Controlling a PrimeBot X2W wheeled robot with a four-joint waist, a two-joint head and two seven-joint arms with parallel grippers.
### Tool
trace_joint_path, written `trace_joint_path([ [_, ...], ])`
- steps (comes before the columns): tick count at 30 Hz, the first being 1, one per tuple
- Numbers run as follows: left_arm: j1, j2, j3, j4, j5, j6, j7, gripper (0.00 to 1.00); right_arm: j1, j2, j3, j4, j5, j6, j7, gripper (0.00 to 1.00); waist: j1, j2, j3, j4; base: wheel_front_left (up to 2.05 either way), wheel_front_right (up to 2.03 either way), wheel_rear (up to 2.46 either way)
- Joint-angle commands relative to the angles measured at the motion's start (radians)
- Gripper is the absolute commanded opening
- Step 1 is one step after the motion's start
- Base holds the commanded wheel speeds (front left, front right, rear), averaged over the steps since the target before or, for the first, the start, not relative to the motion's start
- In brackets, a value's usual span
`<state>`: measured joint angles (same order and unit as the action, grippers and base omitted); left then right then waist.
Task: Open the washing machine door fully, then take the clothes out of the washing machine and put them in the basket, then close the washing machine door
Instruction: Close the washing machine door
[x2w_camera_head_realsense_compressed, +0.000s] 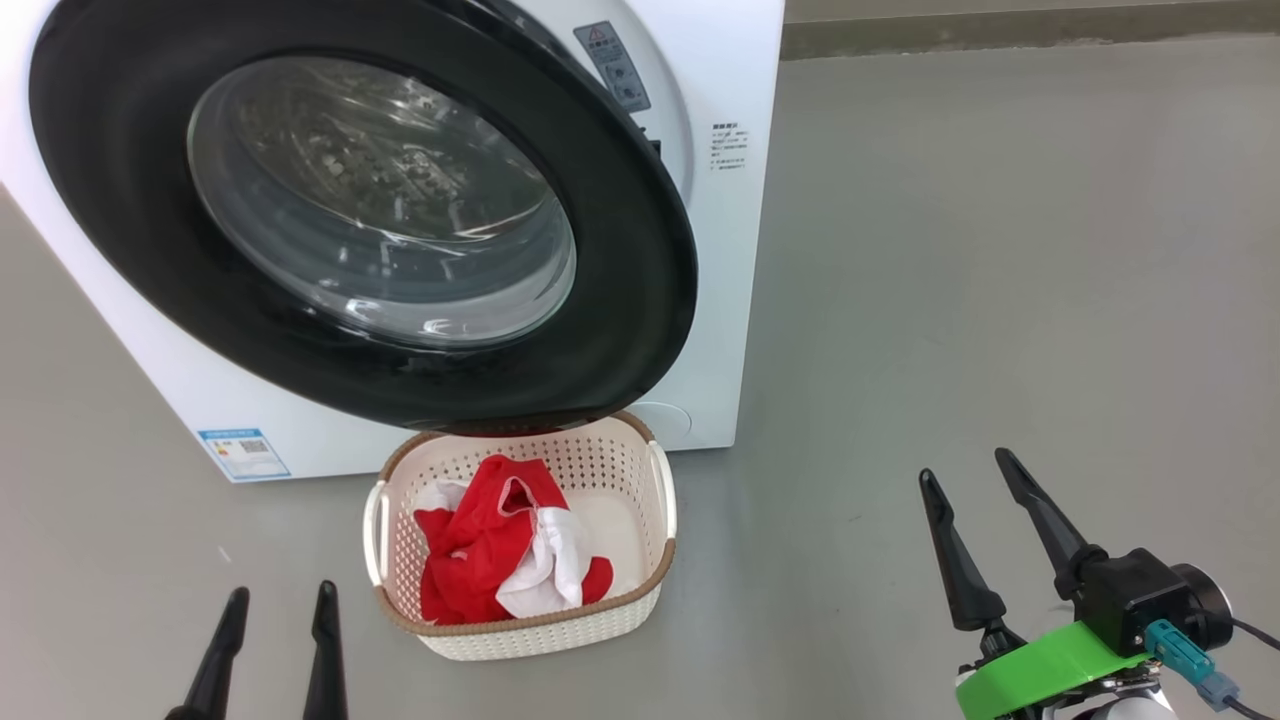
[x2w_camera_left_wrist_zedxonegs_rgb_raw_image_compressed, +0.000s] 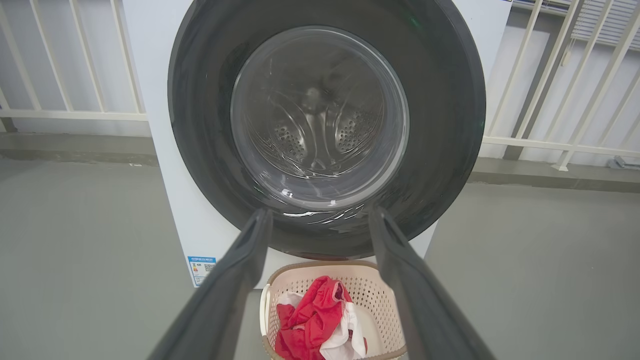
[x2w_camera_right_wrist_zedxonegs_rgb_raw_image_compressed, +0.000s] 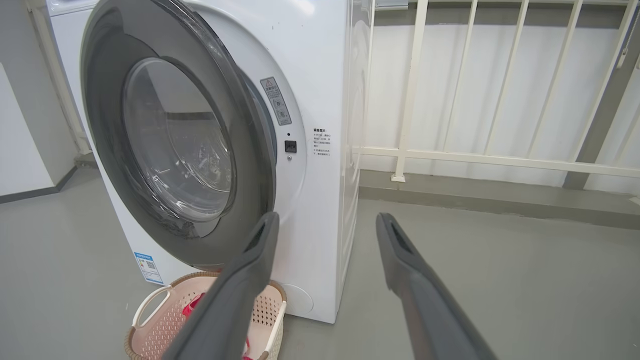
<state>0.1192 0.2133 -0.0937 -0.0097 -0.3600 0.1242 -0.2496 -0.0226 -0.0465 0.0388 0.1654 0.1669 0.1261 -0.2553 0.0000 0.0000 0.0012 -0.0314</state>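
Landmark I go by: white railing (x2w_camera_right_wrist_zedxonegs_rgb_raw_image_compressed: 480, 160), upright bars on long horizontal rail. Directly under railing: low grey kerb (x2w_camera_right_wrist_zedxonegs_rgb_raw_image_compressed: 475, 197), running its whole length. My side of railing, past kerb: smooth grey floor (x2w_camera_head_realsense_compressed: 1000, 250), faint scuffs. Behind railing: pale wall (x2w_camera_right_wrist_zedxonegs_rgb_raw_image_compressed: 450, 100), seen through bars. At railing's right end I see dark grey post (x2w_camera_right_wrist_zedxonegs_rgb_raw_image_compressed: 600, 115). Behind railing's top right: slatted blind (x2w_camera_left_wrist_zedxonegs_rgb_raw_image_compressed: 607, 25). Well left of railing: white wall panel (x2w_camera_right_wrist_zedxonegs_rgb_raw_image_compressed: 20, 150), dark skirting (x2w_camera_right_wrist_zedxonegs_rgb_raw_image_compressed: 35, 192) at foot.

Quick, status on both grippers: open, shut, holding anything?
Left gripper: open, holding nothing.
Right gripper: open, holding nothing.
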Motion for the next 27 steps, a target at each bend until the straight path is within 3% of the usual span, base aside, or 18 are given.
trace_joint_path([
  [1, -0.024, 0.014, 0.029, -0.022, 0.011, 0.007, -0.012, 1.0, -0.038, -0.004, 0.025, -0.015, -0.002, 0.005, -0.006, 0.6, 0.0, 0.0, 0.004, 0.005, 0.0, 0.0, 0.0],
  [2, -0.025, 0.013, 0.027, -0.024, 0.011, 0.006, -0.012, 1.0, -0.045, -0.004, 0.028, -0.009, -0.002, 0.005, -0.006, 0.42, 0.0, 0.0, 0.006, 0.008, 0.0, 0.0, 0.0],
  [5, -0.033, 0.012, 0.021, -0.031, 0.014, 0.005, -0.012, 1.0, -0.076, -0.004, 0.037, 0.011, 0.003, 0.005, -0.006, 0.0, 0.0, 0.0, 0.017, 0.02, 0.0, 0.0, 0.0],
  [27, -0.134, -0.021, -0.056, -0.062, 0.028, -0.02, -0.01, 1.0, -0.481, -0.004, 0.197, 0.262, 0.004, 0.005, -0.006, 0.0, 0.0, 0.0, 0.153, 0.147, 0.0, 0.0, 0.0],
])
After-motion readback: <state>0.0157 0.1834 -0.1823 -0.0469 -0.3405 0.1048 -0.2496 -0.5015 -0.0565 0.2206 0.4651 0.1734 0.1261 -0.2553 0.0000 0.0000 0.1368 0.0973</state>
